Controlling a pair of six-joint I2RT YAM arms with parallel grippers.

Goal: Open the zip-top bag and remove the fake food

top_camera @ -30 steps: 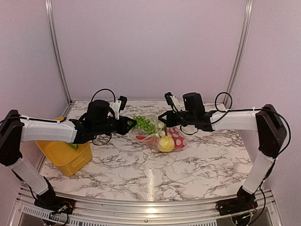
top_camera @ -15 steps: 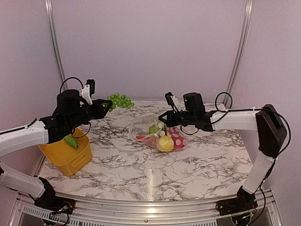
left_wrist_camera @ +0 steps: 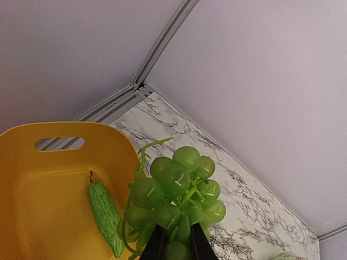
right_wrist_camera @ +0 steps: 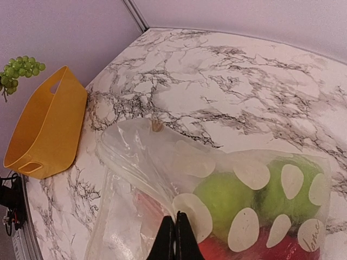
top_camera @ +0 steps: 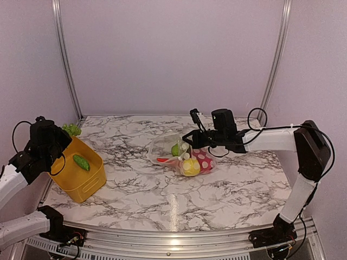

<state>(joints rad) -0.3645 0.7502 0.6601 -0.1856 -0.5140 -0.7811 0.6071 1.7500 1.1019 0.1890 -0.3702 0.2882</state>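
The left gripper is being closed narrowly on the stem end of a bunch of green grapes, with the fruit bulging out past the fingertips. In the top view this gripper is being held at the far left of the scene, and the grapes are hanging in the air just over the far rim of the yellow basket, not touching it. Inside the basket a bumpy green toy vegetable is lying on the floor of it, near the right wall as the wrist camera sees it.

The right gripper is being pressed together on a fold of the zip-top bag, a thin pinch of clear film being gripped between its tips. In the top view the gripper is sitting at the middle of the bag's back edge, and the bag is lying on the marble-patterned bench near the middle, well apart from the basket. Its slack, open end is pointing left.

The rest of the fake food is being held inside the bag: two green round fruits, a yellow piece and something red behind the pale dots.
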